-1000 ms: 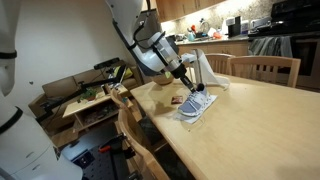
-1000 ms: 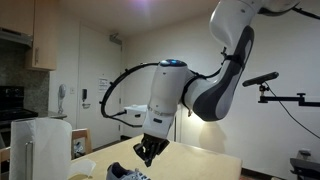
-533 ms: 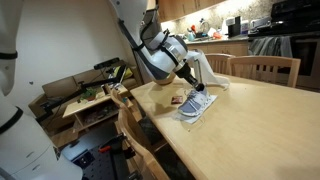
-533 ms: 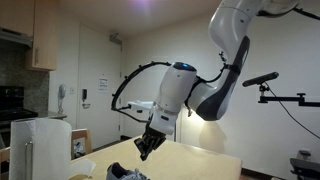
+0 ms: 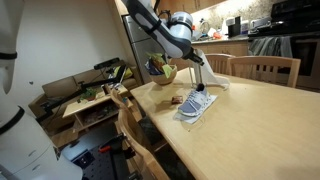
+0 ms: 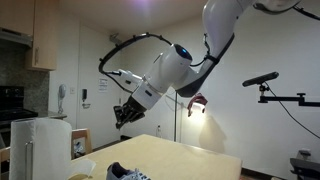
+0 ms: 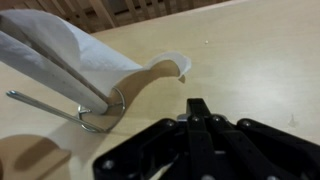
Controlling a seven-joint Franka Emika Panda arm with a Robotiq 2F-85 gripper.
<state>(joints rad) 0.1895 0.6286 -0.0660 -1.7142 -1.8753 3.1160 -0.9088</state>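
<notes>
**Paper towel roll** [image 7: 70, 55]: white sheets standing upright in a wire holder [image 7: 95, 118] on the wooden table [image 7: 260, 60]. The outermost sheet curls away from the roll at its lower corner.

**Tool** [image 7: 197, 104]: closed, with its fingertips pressed together and nothing between them. In the wrist view it hangs in the air near the paper towel roll, its tip pointing toward the curled sheet without touching it. Both exterior views show it raised clear of the table.

**Surroundings, placed from the paper towel roll:**
- A grey sneaker [image 5: 197, 103] lies near the roll on the camera's side, resting on a pale sheet [image 5: 188, 115].
- A small brown object [image 5: 176, 99] lies just beside the sneaker; what it is cannot be told.
- A bowl [image 5: 163, 72] with greenish contents stands near the roll, toward the table's edge.
- A wooden chair [image 5: 265, 68] stands on the far side of the table, well apart from the roll.
</notes>
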